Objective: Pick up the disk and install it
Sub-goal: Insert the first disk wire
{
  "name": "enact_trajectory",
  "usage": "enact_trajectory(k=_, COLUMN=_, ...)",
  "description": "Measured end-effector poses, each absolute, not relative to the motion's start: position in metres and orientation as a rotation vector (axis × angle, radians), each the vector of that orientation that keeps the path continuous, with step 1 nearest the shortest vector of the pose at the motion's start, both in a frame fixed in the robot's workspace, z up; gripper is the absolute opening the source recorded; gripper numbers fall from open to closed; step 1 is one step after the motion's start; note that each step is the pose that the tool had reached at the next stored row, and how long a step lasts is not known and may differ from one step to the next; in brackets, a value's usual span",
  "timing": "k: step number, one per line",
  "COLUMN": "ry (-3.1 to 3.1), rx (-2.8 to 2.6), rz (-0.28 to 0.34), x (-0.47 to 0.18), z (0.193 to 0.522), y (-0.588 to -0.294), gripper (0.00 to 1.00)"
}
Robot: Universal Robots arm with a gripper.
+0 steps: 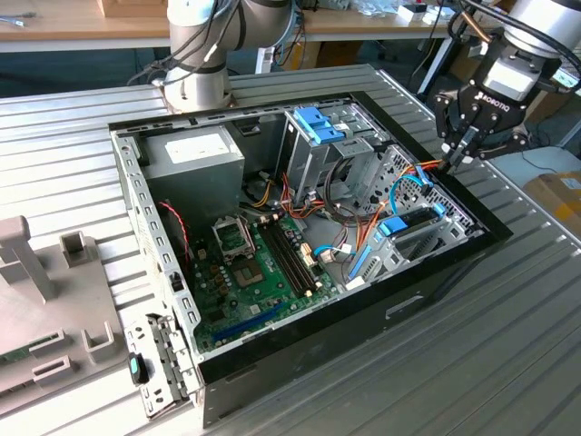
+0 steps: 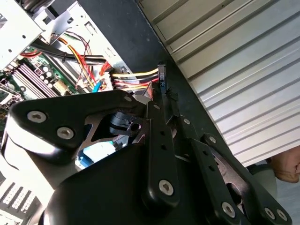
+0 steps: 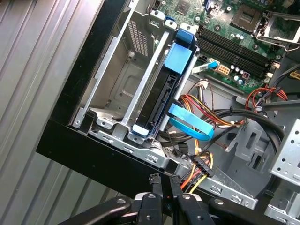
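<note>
Yellow and red wires (image 2: 133, 73) bunch just beside the gripper (image 3: 164, 182), whose fingers are pinched almost together on their cable. Any descent here would likely snag them or knock their plug loose. The disk (image 3: 161, 101) sits on edge in the bay along the computer case's (image 1: 300, 354) front edge, near the gripper but apart from it.

Item: the disk (image 3: 164, 93). Flat, rectangular drive with a dark body and a bright light-blue plastic carrier capping one end and running along its edge. In the first wrist view it is seated lengthwise in a slot of the metal drive bay (image 3: 117, 89), between the bay's rails. In the exterior view the disk (image 1: 410, 225) lies at the computer case's (image 1: 300, 341) corner toward the exterior view's right.
</note>
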State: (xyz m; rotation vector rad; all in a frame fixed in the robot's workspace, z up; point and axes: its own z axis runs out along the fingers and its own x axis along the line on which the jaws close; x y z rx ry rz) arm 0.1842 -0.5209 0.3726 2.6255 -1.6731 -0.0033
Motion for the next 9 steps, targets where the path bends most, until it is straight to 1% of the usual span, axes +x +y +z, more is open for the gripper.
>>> enact_trajectory(k=2, ry=-1.674, rx=2.627, rz=0.001, x=0.184, z=0.378, y=-0.521, gripper=0.18)
enact_trajectory(k=7, ry=-1.678, rx=2.634, rz=0.008, x=0.178, z=0.378, y=-0.521, gripper=0.18)
enact_trajectory(k=9, ry=-1.682, rx=2.638, rz=0.022, x=0.169, z=0.378, y=-0.522, gripper=0.18)
